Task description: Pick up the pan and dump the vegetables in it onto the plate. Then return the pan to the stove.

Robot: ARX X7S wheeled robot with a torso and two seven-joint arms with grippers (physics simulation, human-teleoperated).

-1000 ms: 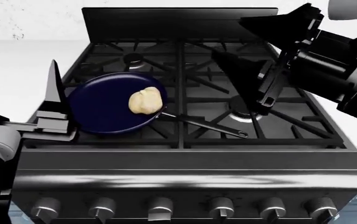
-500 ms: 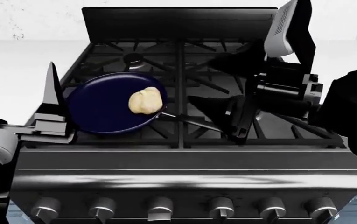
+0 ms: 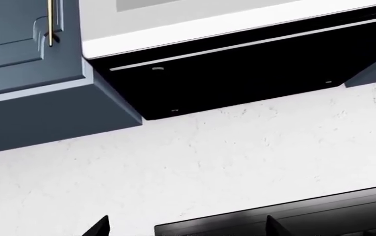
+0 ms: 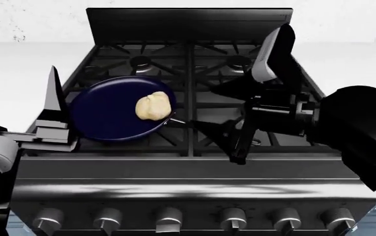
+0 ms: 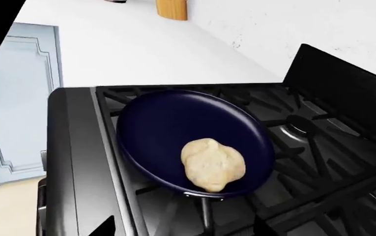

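Note:
The dark blue pan [image 4: 112, 110] sits on the front left grate of the black stove [image 4: 188, 169], also seen in the right wrist view as the pan [image 5: 174, 128]. The vegetables [image 4: 155, 105], one pale cream lump, lie in the pan near the handle [image 4: 194, 126]; the right wrist view shows this lump [image 5: 213, 163] too. My right gripper [image 4: 230, 142] is open and hangs just over the handle's outer end, with the handle [image 5: 204, 216] running between its fingertips [image 5: 105, 228]. My left gripper [image 4: 56, 98] stands open beside the pan's left rim, pointing up at the wall [image 3: 188, 231]. The plate just shows at the right edge of the head view.
A row of silver knobs [image 4: 168, 219] lines the stove front. White counter [image 4: 17, 73] flanks the stove on both sides. A wooden object [image 5: 171, 9] stands far back on the counter. A hood [image 3: 240, 64] and blue cabinet [image 3: 24, 73] hang above.
My right arm has swung left and down, from over the rear right burners to the front of the stove over the pan handle. Left arm, pan and vegetables have not moved.

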